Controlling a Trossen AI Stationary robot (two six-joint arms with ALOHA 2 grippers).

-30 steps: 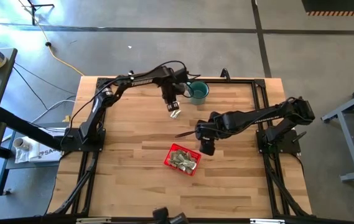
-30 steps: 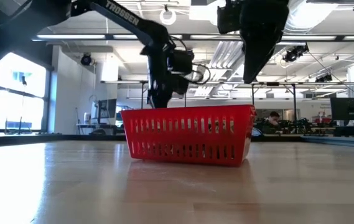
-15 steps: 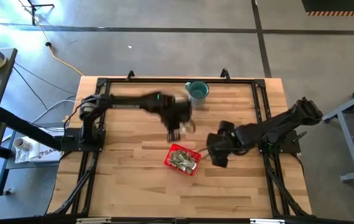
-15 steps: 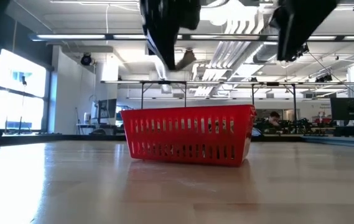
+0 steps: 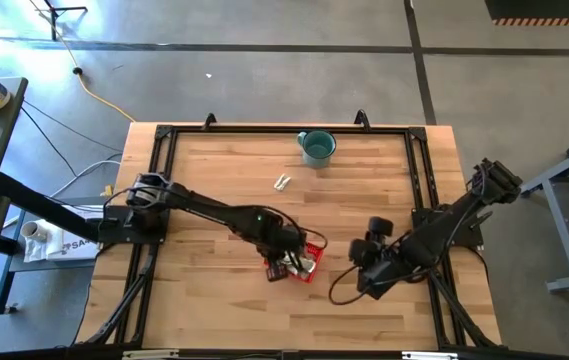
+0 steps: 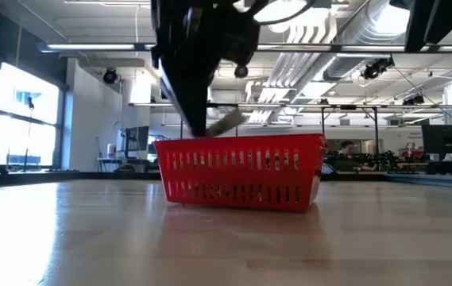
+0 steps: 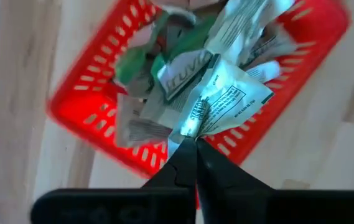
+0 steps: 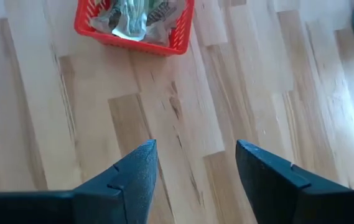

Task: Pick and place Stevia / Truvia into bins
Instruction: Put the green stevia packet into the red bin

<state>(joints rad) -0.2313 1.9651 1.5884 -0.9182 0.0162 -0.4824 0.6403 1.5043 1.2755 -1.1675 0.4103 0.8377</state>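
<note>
Your left gripper [image 7: 192, 140] pinched a green-printed white paper packet [image 7: 226, 99] above the red mesh plastic basket [image 7: 77, 112]; release needed centring.

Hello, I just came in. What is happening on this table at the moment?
The left gripper is shut on a sweetener packet and holds it over the red basket, which already contains several packets. The right gripper is open and empty, away from the basket over bare wood of the table. One loose packet lies on the table near a teal mug.
</note>
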